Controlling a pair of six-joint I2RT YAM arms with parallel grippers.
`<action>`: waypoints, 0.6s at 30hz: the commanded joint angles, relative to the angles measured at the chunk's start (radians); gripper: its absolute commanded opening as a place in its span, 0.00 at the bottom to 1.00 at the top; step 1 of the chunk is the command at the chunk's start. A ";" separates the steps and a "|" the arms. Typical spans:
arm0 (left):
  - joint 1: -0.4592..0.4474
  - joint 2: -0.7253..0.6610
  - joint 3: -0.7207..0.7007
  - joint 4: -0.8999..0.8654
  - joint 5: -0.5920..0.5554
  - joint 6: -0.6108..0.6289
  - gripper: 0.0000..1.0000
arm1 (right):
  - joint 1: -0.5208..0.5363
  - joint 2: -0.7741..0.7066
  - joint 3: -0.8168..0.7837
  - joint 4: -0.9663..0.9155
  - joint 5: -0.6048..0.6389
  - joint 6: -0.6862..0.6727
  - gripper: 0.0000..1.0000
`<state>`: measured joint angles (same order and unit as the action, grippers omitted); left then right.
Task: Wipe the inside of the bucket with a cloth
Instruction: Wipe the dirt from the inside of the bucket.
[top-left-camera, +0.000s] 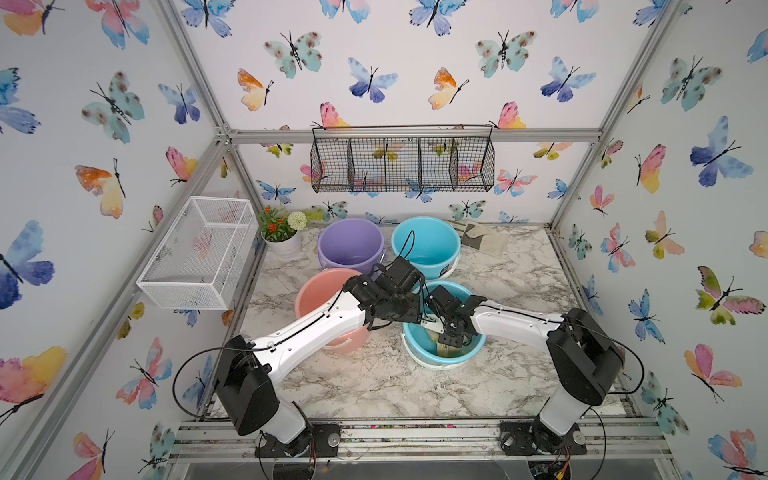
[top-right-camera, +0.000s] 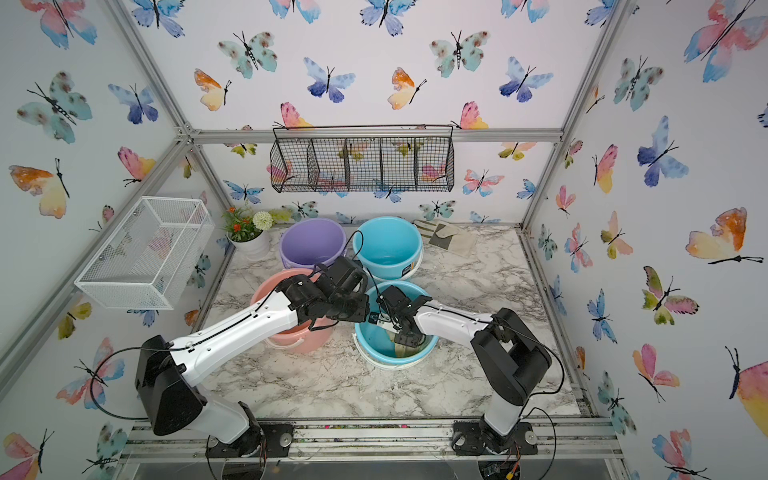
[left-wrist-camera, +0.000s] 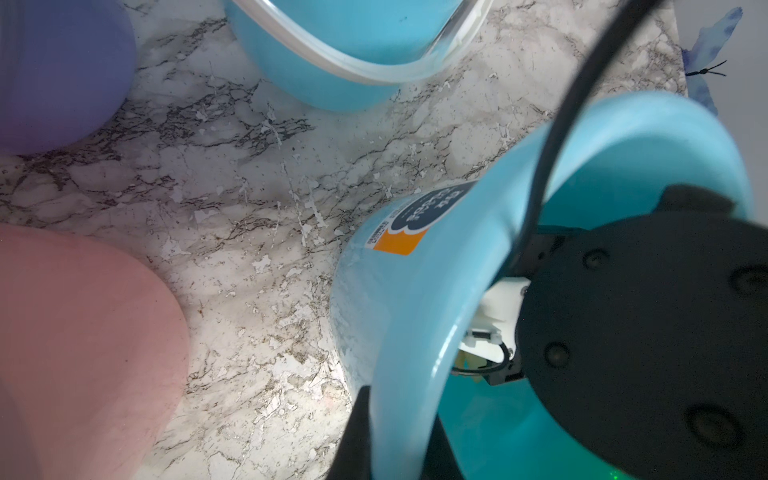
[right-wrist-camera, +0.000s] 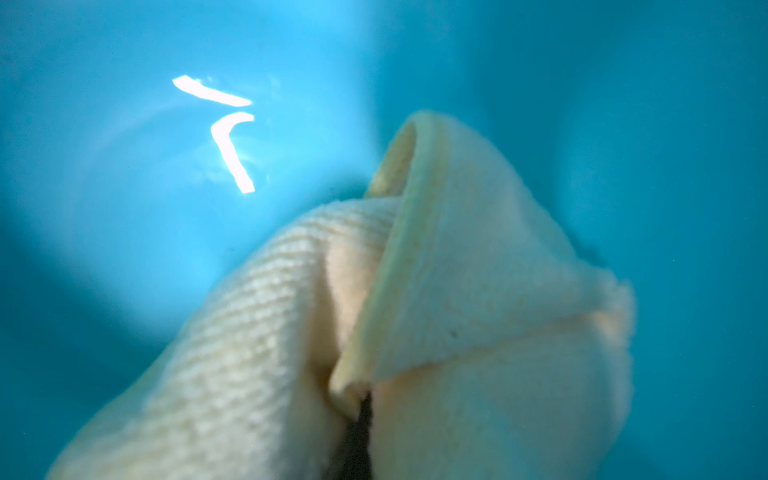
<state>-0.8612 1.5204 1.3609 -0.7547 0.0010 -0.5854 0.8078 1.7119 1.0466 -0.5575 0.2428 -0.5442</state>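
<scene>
Robot lab cell: aluminium frame (top-left-camera: 415, 136), butterfly wallpaper (top-left-camera: 374, 62)

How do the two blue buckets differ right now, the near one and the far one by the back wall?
The near blue bucket has the cloth and the right claw inside it; the far blue bucket looks empty. The left claw is clamped on the near bucket's rim; no claw holds the far one. Both are the same blue and much the same size and shape.

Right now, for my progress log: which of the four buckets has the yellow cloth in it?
The front blue bucket, beside the pink bucket: the right end effector holds the cloth inside it. The rear blue bucket shows none.
</scene>
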 joint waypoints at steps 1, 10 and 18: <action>-0.015 -0.059 -0.011 -0.015 0.004 0.069 0.00 | -0.013 -0.005 0.001 -0.082 -0.139 0.056 0.02; -0.014 -0.053 -0.022 -0.024 -0.047 0.076 0.00 | -0.011 -0.152 0.156 -0.352 -0.168 0.105 0.02; -0.013 -0.039 -0.013 -0.029 -0.055 0.081 0.00 | -0.012 -0.207 0.322 -0.577 -0.214 0.178 0.02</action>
<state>-0.8787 1.4715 1.3525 -0.7269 -0.0284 -0.5194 0.7998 1.5639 1.2869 -1.0298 0.0845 -0.4221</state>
